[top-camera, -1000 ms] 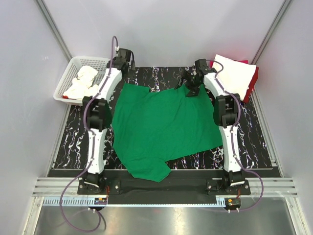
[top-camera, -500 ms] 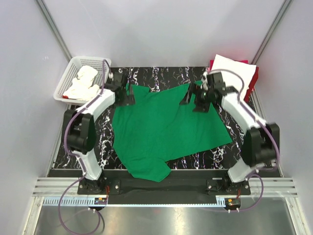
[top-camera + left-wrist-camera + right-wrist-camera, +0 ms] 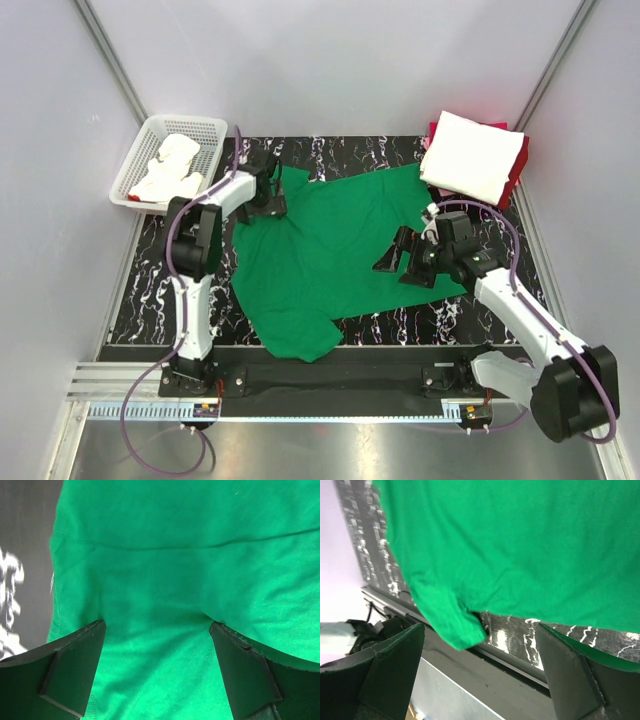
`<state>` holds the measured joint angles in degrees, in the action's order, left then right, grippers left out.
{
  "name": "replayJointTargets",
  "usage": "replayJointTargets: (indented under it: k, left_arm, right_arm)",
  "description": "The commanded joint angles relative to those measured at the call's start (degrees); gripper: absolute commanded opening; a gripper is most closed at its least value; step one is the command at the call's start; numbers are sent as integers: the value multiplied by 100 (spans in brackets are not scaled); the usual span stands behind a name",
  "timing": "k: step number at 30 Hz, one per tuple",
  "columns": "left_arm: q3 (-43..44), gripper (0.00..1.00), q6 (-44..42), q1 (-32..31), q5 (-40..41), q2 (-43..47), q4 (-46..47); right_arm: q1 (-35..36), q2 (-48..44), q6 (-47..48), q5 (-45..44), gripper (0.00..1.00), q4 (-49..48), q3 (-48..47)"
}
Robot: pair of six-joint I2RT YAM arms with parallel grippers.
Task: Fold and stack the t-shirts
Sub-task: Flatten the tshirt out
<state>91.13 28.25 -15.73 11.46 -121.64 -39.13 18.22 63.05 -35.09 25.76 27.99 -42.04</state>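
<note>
A bright green t-shirt [image 3: 325,255] lies spread flat on the black marbled mat, one sleeve [image 3: 451,622] reaching the near edge. My left gripper [image 3: 272,200] is down, open, on the shirt's back left corner. In the left wrist view green cloth [image 3: 165,555] fills the frame and lies loose between the dark fingers [image 3: 75,672]. My right gripper [image 3: 398,266] hangs open above the shirt's right side, its fingers [image 3: 572,680] apart with nothing between them. A folded white t-shirt [image 3: 472,152] rests on a red one [image 3: 518,170] at the back right.
A white mesh basket [image 3: 152,130] with white cloth [image 3: 170,165] in it stands at the back left, beside the left arm. Grey walls close in the sides and back. A metal rail [image 3: 330,385] runs along the near edge by the arm bases.
My right arm has swung from the back edge toward the near right of the shirt. My left gripper has come forward and down onto the back left corner. The shirt's far edge has spread rightward.
</note>
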Motion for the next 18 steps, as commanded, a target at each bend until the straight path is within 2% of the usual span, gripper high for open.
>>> replayJointTargets:
  k: [1,5,7,10,13,16,17,18]
  left_arm:
    - [982,93,-12,8,426,-736,-506]
    - [2764,94,-310,34,603,-1589,-1296]
    - [3355,94,-399,87,568,-2046,-1561]
    - [4113,94,-522,157,515,-2250,-1896]
    - [3791,94,-531,140,506,-1610,-1835]
    - [2694,95,-417,70,550,-398,-1580]
    - [1960,95,-304,26,576,-30,-1414]
    - [1552,95,-242,0,524,688,-1326]
  right_arm:
    - [42,-319,-24,-44,100,-110,-234]
    - [42,-249,99,-141,100,22,-436]
    - [42,-170,195,-185,100,84,-507]
    - [42,-91,257,-282,100,128,-507]
    - [42,-161,248,-387,100,110,-410]
    - [50,-319,205,-545,100,128,-296]
    - [42,-398,196,-580,100,128,-261]
    - [42,-451,187,-650,100,154,-191]
